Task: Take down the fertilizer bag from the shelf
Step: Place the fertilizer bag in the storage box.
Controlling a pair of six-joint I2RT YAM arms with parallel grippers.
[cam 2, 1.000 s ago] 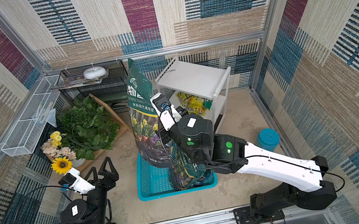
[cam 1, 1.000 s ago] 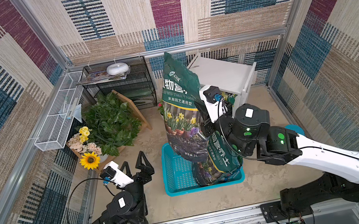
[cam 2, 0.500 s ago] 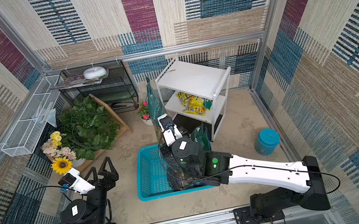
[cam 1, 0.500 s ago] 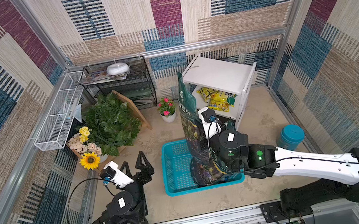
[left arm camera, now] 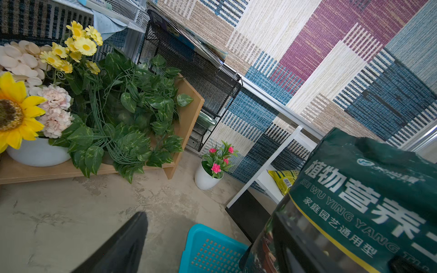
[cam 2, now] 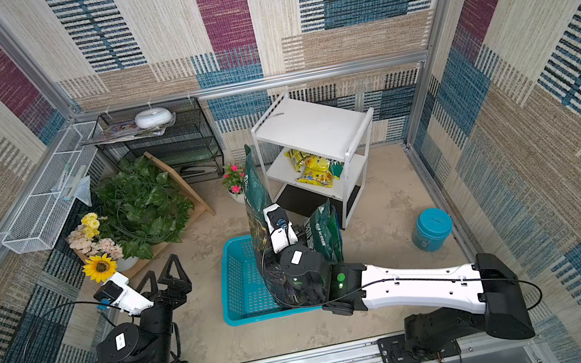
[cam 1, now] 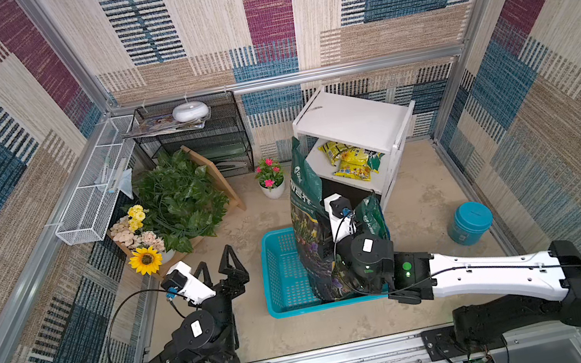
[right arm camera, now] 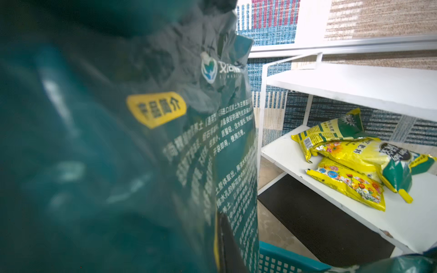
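Observation:
The fertilizer bag [cam 1: 304,204] [cam 2: 255,192] is tall, dark green and printed with white characters. It stands upright in the blue basket [cam 1: 283,271] [cam 2: 241,278], just in front of the white shelf [cam 1: 354,120] [cam 2: 311,123]. My right gripper [right arm camera: 220,250] is shut on the bag's edge; in both top views the bag and the wrist camera hide its fingers. A smaller green bag [cam 1: 372,216] leans in the basket beside my right wrist. My left gripper [cam 1: 217,266] [cam 2: 162,276] hangs open and holds nothing, left of the basket.
Yellow packets [cam 1: 351,162] lie on the shelf's lower board. A teal canister [cam 1: 469,222] stands at the right. A potted pink flower [cam 1: 270,178], a wooden crate of greenery [cam 1: 180,201], a black mesh rack [cam 1: 201,133] and a white wire basket [cam 1: 95,195] line the back and left.
My right arm has come almost straight down with the fertilizer bag, from high in front of the shelf to standing in the blue basket. The left arm has not moved.

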